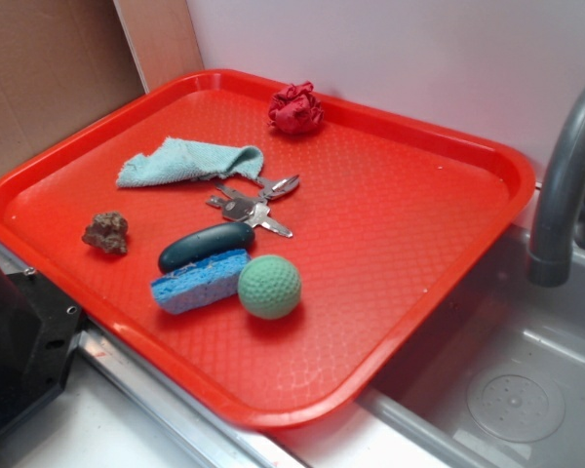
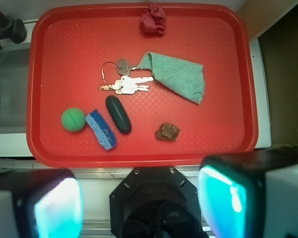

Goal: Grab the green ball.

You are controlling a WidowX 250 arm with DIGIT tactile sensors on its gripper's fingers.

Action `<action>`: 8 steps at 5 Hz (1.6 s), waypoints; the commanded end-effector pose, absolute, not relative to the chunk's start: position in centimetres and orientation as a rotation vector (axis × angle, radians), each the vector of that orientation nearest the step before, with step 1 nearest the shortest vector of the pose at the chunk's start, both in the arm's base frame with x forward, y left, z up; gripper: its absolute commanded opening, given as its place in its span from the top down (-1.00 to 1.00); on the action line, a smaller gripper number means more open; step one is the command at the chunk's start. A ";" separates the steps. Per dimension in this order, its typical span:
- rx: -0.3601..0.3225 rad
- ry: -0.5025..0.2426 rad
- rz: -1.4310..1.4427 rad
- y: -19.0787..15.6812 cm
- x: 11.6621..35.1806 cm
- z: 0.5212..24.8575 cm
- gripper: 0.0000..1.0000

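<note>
The green ball (image 1: 269,286) is light green and dimpled. It rests on the red tray (image 1: 390,224) near the front edge, touching the end of a blue sponge (image 1: 200,281). In the wrist view the ball (image 2: 73,119) lies at the lower left of the tray (image 2: 213,59), far below the camera. My gripper (image 2: 144,203) hangs high above the table edge, off the tray's near side, open, with its fingers (image 2: 57,210) wide apart and nothing between them. The exterior view does not show the gripper.
A dark teal pebble (image 2: 118,114) lies against the sponge (image 2: 101,129). Keys (image 2: 125,84), a teal cloth (image 2: 181,75), a brown lump (image 2: 167,131) and a red cloth wad (image 2: 153,20) share the tray. A faucet (image 1: 565,185) and sink (image 1: 507,390) adjoin it. The black robot base (image 2: 154,203) sits below me.
</note>
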State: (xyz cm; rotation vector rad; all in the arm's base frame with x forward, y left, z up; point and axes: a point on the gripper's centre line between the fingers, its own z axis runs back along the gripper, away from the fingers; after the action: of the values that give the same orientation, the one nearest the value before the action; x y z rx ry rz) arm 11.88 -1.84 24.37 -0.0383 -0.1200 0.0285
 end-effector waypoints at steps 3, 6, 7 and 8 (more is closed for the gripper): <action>-0.094 -0.081 -0.468 -11.8 12.3 14.6 -1.00; -0.094 -0.081 -0.468 -11.8 12.3 14.6 -1.00; -0.004 -0.009 -0.722 -12.8 14.4 10.8 -1.00; -0.025 -0.042 -0.972 -13.9 14.5 7.3 -1.00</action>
State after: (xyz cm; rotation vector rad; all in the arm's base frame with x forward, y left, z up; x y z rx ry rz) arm 14.65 -13.51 6.58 -0.0139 -0.0014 -0.9638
